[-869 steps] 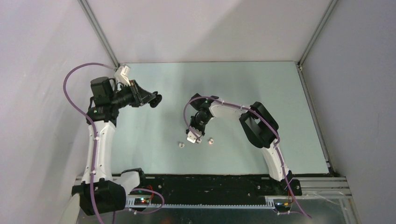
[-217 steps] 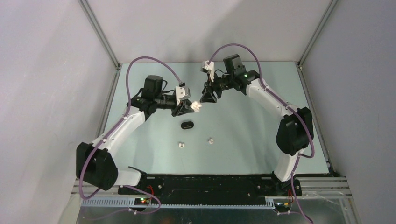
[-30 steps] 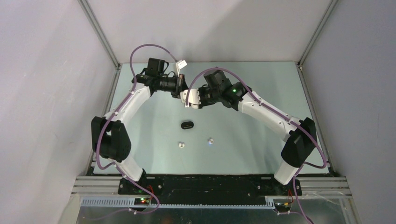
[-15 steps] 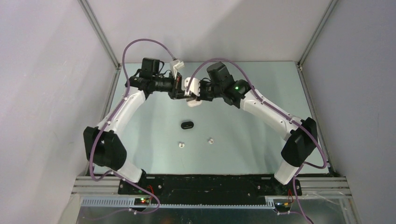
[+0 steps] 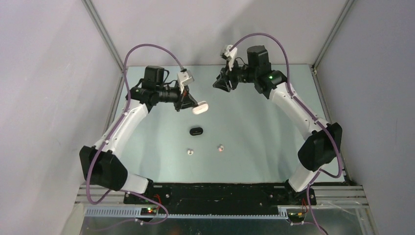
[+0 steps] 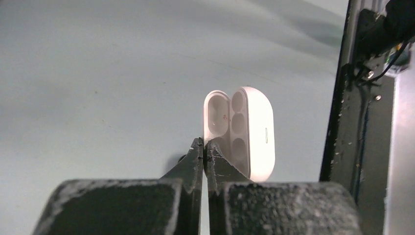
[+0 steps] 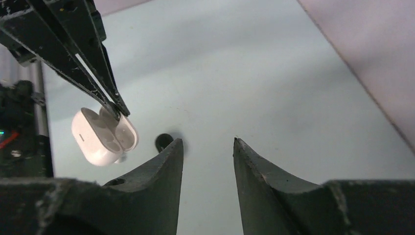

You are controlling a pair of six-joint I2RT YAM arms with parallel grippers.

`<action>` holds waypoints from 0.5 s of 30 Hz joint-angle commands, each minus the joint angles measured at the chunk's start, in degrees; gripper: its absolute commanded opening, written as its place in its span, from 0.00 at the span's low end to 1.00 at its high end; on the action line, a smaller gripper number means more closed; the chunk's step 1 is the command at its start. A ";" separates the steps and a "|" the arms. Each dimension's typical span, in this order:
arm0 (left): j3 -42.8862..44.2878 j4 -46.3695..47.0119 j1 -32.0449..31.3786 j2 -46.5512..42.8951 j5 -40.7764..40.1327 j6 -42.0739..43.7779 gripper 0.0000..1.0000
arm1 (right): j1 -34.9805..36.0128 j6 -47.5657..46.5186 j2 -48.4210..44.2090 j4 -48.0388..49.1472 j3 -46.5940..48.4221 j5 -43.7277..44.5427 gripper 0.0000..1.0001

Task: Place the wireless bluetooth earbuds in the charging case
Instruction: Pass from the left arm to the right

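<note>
I can read no text, label, brand or number from here; the only mark is a tiny red speck inside the lid of the white case (image 6: 240, 132), too small to decipher.

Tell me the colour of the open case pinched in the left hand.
The case is white, clearest in the left wrist view.

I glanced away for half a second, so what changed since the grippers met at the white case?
The right gripper drew back from the white case toward the far right and is open. The left gripper kept its pinch on it, lid open. The black case and two loose earbuds stayed put.
</note>
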 commanded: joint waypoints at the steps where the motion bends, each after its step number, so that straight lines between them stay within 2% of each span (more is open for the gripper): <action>1: -0.64 0.46 -1.88 -5.16 -1.56 9.63 0.00 | -0.94 12.70 -2.31 4.79 -1.89 -12.07 0.47; 8: -3.98 0.66 -6.96 -11.99 -11.94 28.50 0.00 | -1.10 26.42 0.69 10.38 -3.76 -19.90 0.54; 11: -5.92 2.06 -8.65 -13.84 -15.84 32.88 0.00 | -1.04 28.52 2.01 11.29 -3.76 -23.34 0.52; 15: -7.73 4.02 -9.80 -15.75 -18.97 36.00 0.00 | -0.75 26.90 2.65 9.50 -3.64 -25.44 0.52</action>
